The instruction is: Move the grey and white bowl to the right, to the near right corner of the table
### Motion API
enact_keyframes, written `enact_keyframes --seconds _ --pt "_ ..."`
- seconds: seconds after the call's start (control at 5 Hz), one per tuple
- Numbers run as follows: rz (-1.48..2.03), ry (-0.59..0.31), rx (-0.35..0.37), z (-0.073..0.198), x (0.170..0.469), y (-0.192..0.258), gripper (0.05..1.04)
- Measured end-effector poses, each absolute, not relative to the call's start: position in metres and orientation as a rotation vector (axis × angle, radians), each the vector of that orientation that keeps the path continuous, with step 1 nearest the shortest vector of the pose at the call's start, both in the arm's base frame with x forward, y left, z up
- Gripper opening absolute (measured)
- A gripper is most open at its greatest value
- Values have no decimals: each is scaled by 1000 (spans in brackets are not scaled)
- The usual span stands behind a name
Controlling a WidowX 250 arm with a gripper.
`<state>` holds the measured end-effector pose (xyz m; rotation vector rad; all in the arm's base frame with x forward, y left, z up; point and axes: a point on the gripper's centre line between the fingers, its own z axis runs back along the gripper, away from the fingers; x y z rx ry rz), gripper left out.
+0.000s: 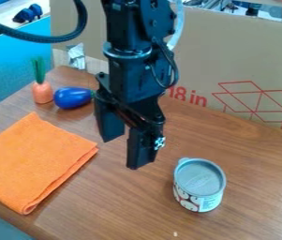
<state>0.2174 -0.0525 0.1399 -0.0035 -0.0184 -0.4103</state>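
Observation:
The black gripper (121,152) hangs over the middle of the table, its two fingers apart with nothing between them. To its right and nearer the camera stands a can (198,184) upright, with a grey lid and a white patterned side. Left of the gripper lies an orange cloth (33,161), folded flat. Behind the cloth, a blue eggplant-like toy (73,98) lies beside an orange carrot toy (42,92) that stands with its green top upward.
The brown wooden table (256,187) runs back to a cardboard panel (231,61) with red print. A blue panel (11,63) borders the left side. Something silvery (77,56) sits against the cardboard at the back left. A black cable loops at the upper left.

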Motion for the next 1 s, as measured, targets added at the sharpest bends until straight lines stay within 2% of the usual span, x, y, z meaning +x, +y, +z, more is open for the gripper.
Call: enact_keyframes --seconds 0.2,0.4,0.6,0.8,1.0 --pt "-410 2 -3 135 216 -52 1001" --pt "-398 -32 -5 125 228 -61 1001" --pt "-380 -89 15 120 248 -61 1001" --pt "-327 -184 14 115 265 -73 1001" --pt "-265 -229 5 104 275 -86 1001"
